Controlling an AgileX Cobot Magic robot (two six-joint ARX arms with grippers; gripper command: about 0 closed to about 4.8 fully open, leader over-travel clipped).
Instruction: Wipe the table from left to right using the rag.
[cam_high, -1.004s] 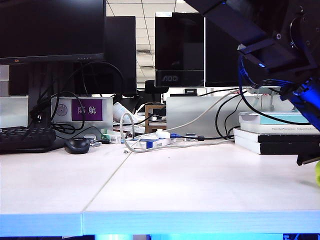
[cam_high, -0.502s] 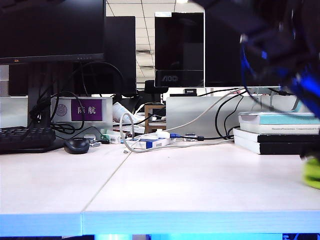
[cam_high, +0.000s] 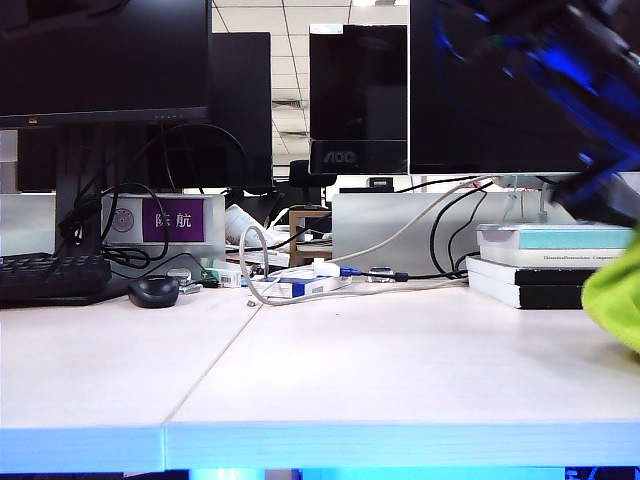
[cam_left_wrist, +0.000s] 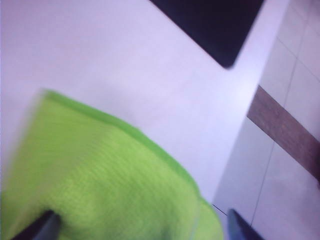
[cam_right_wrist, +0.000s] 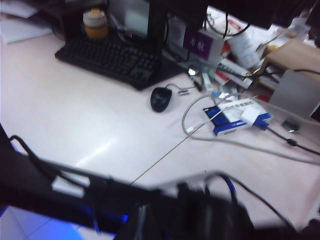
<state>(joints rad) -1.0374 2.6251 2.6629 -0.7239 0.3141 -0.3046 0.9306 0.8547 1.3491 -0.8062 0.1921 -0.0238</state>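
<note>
- At the far right edge of the table (cam_high: 400, 370), exterior view, we see the rag (cam_high: 618, 300), yellow-green, partly cut off by the frame, next to the stacked books (cam_high: 545, 265).
- Left gripper (cam_left_wrist: 140, 225): in its wrist view the two fingertips (cam_left_wrist: 42, 225) stand wide apart with the rag lying between and under them; jaws spread, not pinching the cloth as far as we can tell (view is blurred).
- Left arm (cam_high: 540, 60) looms dark and blurred over the right side of the exterior view, so it has reached across.
- Right gripper: fingertips just visible at the bottom of its wrist view; we take it as closed and holding nothing visible. Its camera looks over the keyboard (cam_right_wrist: 107, 57), mouse (cam_right_wrist: 160, 98) and cables.
- Table looks wiped through to the right end, we judge.
- Risk: rag sits right by the table edge (floor tiles show just beyond it in the left wrist view), so it could slide off.
- Risk: open fingers lifting away may snag the fuzzy fabric and drag it.
</note>
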